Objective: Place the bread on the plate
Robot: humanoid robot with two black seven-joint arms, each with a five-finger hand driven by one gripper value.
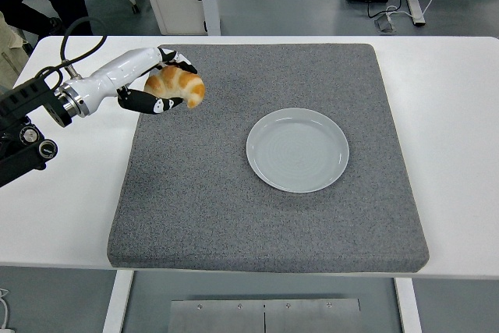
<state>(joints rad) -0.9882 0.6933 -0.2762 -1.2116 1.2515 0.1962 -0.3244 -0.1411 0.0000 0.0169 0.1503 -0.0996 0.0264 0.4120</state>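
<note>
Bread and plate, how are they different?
The bread is golden-brown and lumpy; the plate is pale grey-blue, flat and round. The bread is smaller than the plate. The bread is held in the left hand; the plate lies empty on the grey mat.

bright even overhead light, soft shadows, sharp focus
</note>
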